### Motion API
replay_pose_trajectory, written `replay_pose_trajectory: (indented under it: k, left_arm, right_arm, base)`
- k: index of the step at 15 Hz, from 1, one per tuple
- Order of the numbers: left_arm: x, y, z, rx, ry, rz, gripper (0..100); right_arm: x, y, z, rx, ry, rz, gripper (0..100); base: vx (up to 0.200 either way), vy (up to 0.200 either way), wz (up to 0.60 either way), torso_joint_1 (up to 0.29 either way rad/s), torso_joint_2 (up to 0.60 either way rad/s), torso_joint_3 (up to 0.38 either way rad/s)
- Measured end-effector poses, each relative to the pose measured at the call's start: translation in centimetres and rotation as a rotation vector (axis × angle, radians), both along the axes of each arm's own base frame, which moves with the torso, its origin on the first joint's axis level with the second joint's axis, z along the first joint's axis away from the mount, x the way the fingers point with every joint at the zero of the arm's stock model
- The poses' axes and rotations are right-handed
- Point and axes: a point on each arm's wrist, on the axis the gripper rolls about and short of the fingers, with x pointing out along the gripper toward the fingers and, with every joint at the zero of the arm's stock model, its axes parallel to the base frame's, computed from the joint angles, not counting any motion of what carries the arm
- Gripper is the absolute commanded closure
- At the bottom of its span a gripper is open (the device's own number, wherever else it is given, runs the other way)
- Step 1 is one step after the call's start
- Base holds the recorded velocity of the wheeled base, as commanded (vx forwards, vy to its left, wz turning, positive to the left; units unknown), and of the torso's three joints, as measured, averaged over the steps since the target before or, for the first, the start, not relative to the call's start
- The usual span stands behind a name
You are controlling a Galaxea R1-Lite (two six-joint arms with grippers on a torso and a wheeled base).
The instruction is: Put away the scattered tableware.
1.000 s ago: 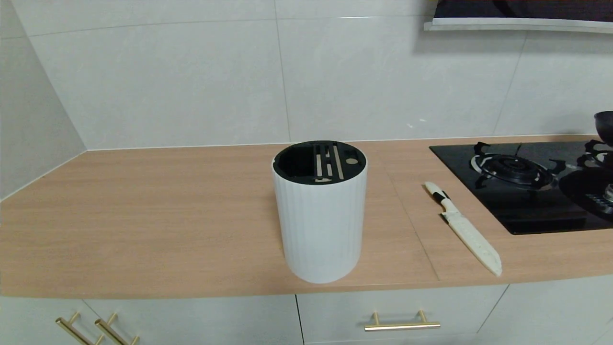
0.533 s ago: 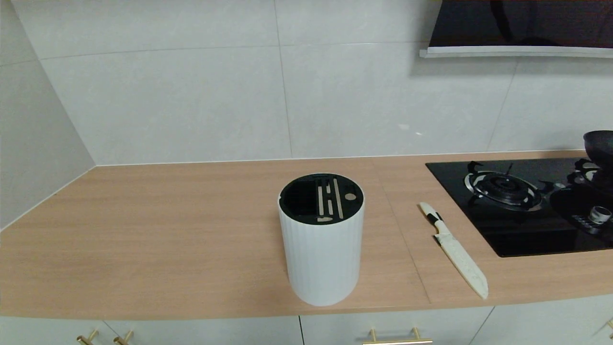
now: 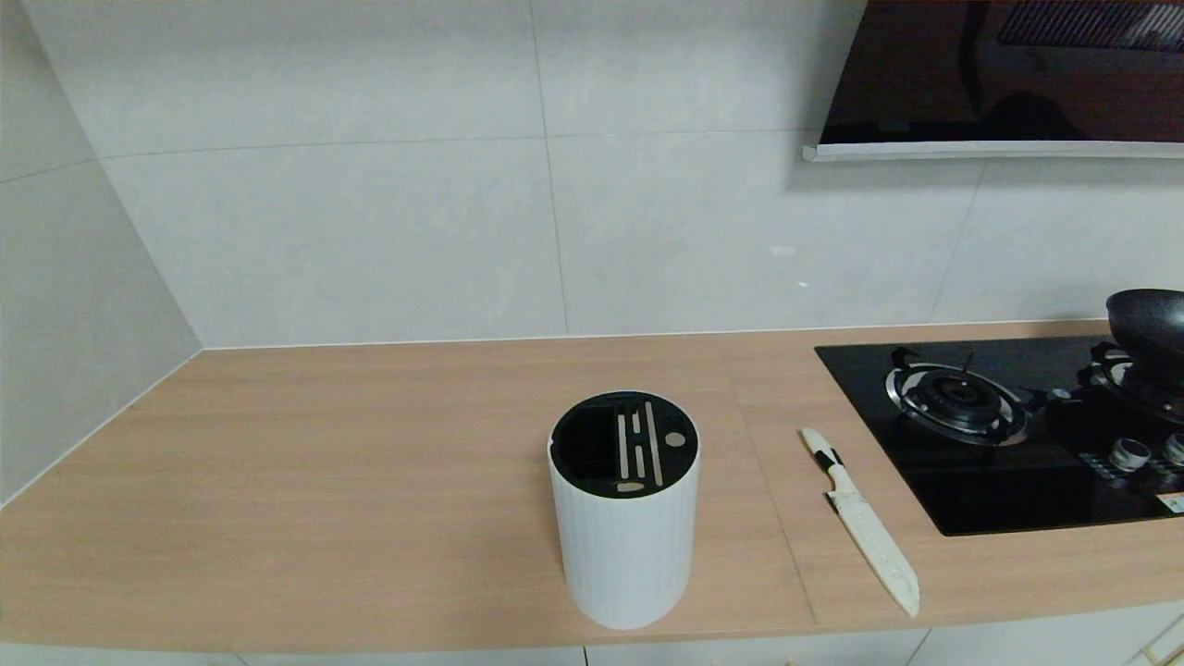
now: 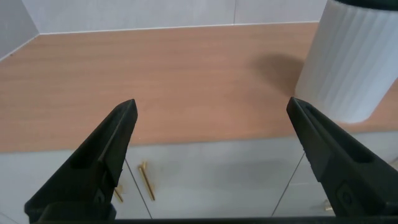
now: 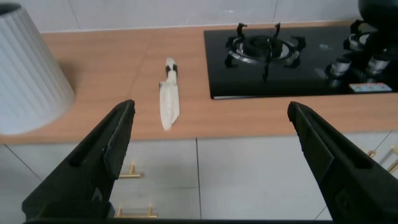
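Observation:
A white ribbed knife holder (image 3: 625, 513) with a black slotted top stands near the front edge of the wooden counter (image 3: 370, 481). To its right a cream knife (image 3: 862, 520) with a black band on its handle lies flat, blade toward the counter's front edge. My left gripper (image 4: 211, 118) is open in front of the counter, below its edge, with the holder (image 4: 348, 62) off to one side. My right gripper (image 5: 211, 118) is open too, held out in front of the cabinets and facing the knife (image 5: 168, 93), holder (image 5: 31, 71) and counter.
A black gas hob (image 3: 1008, 435) with burners and knobs takes up the counter's right end, with a dark pan (image 3: 1147, 319) on the far burner. A range hood (image 3: 999, 83) hangs above it. Tiled walls close the back and left. Cabinet fronts with gold handles (image 5: 134, 171) lie below.
The head camera has tilted up: the whole scene has slid down in the picture, the cabinet handles have dropped out and more of the hood shows. Holder and knife lie as before.

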Motion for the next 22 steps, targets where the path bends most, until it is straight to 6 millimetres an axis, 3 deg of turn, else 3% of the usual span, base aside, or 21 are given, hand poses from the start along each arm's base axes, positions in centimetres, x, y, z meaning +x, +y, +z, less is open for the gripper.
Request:
replay_pose_trajectory:
  k: [18,22]
  left_arm:
    - [0.0,0.0,0.0,0.000,0.000,0.000,0]
    - [0.0,0.0,0.0,0.000,0.000,0.000,0]
  right_arm:
    - [0.0,0.0,0.0,-0.009,0.000,0.000,0]
    - [-0.6,0.0,2.6,-0.008,-0.099,0.009,0]
  base:
    - [0.000,0.000,0.00,0.023,-0.05,-0.025]
    - [0.000,0.000,0.00,0.000,0.00,0.000]
